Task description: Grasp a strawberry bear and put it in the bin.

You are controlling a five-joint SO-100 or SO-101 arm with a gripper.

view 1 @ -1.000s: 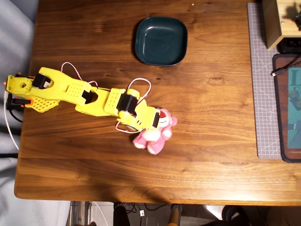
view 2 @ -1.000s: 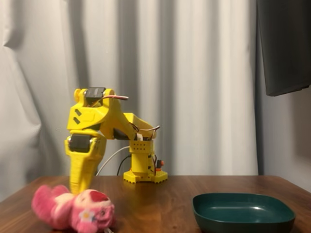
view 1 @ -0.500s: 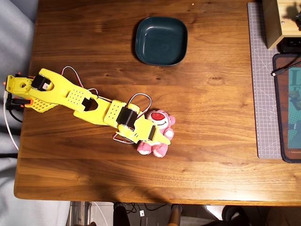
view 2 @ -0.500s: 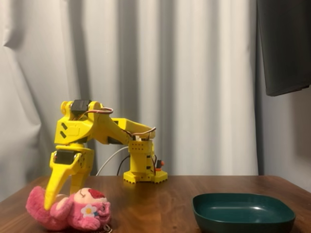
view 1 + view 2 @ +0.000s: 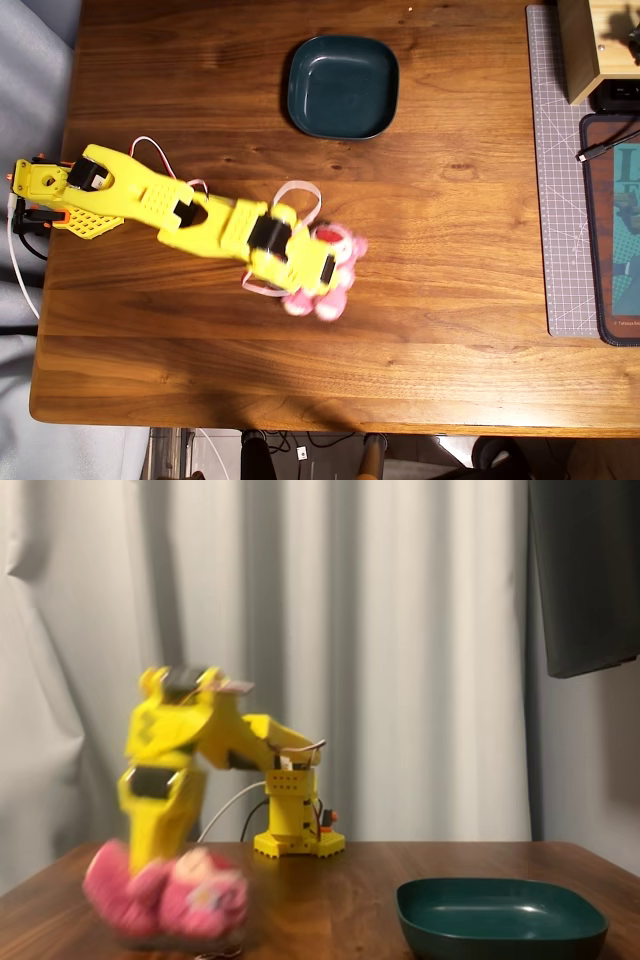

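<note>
the strawberry bear (image 5: 328,272) was not yet in the bin (image 5: 342,87); the dish lay empty, well apart, toward the top of the overhead view. the grasp looked under way or just made, so the carry and drop were judged left to do. the arm reached out from its base at the left, elbow raised, wrist pointing down. the gripper (image 5: 165,865) sat on the blurred bear; whether it was pinching could not be told.
</note>
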